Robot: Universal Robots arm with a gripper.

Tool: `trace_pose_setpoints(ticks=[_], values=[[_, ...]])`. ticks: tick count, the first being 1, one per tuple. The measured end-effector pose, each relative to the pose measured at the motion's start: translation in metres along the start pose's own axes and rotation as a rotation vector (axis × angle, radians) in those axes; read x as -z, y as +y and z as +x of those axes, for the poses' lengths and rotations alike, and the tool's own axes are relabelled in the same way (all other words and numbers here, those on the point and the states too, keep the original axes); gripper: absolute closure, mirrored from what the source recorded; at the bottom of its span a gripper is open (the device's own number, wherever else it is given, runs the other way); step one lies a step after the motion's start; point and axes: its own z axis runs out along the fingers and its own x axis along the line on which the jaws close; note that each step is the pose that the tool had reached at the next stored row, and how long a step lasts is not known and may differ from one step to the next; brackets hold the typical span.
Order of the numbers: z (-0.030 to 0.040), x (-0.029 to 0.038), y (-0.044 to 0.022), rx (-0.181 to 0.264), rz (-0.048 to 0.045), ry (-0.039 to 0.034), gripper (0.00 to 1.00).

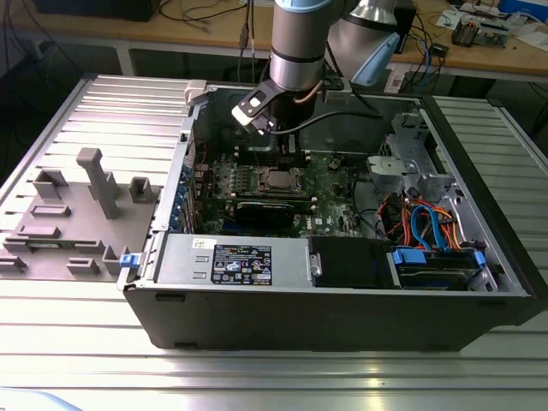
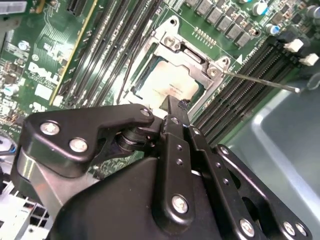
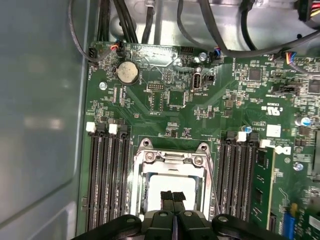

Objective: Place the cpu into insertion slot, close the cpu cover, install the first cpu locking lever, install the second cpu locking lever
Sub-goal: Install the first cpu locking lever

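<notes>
grey ribbed metal counter carries an open black computer case, and the robot arm reaches down into it over the green circuit board. the black end effector is closed, its two fingers pressed together with nothing between them. its tips hang over the near edge of the small flat square cpu with dull silver top; contact i cannot tell. the cpu sits in the dark square insertion slot. the thin silvery square-framed cpu cover lies flat around it. one thin steel locking lever sticks out free over the long black memory slots.
</notes>
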Motion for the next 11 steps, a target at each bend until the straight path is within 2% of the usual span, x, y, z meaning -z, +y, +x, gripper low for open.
trace_pose_setpoints(ticks=[9,11], values=[[0.0002,0.0224,0.0001,0.0,0.0002,-0.0028,0.89],[0.0002,0.0292,0.0001,0.0,0.0003,-0.0032,0.89]])
